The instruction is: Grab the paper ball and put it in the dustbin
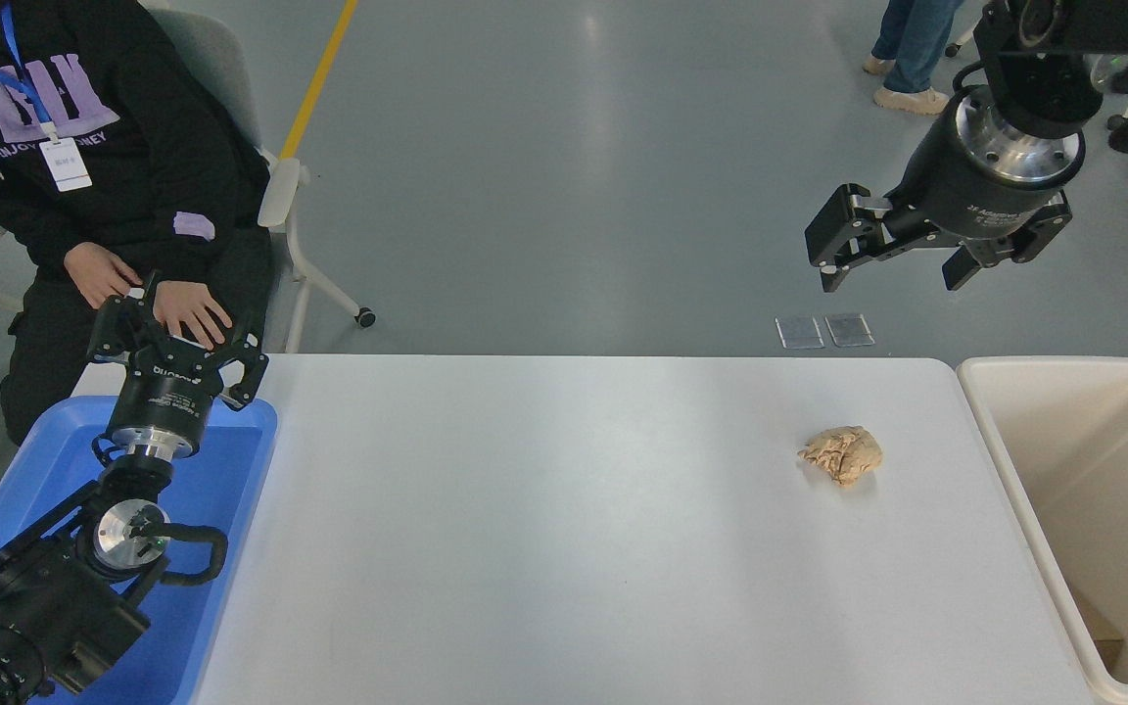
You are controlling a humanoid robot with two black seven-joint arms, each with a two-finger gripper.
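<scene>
Nearest the camera, the left arm lies parked at the lower left over the blue tray (231,470), its left gripper (177,338) pointing away with fingers spread wide and nothing between them. To the right, the bin (1005,490) stands against the table's right edge; its near and right sides are cut off by the frame, and only a small brownish patch shows at the bottom, too little to name. Farther in, the paper ball (842,453) rests on the white table (544,509), alone, near the bin's left wall but not touching it. Beyond the table's far edge and high above the floor, the right gripper (892,264) hangs with its fingers wide apart and empty, well clear of the ball. The task looks to be at its very start: the reach has not yet closed on the ball. The next move would likely call for bringing the right gripper nearer and down, straddling the wad with the open fingers, then closing gently, since crumpled paper gives way. At the far left a person sits with hands (148,294) just behind the left gripper; another person's legs (912,49) show at the top, cut off above.
</scene>
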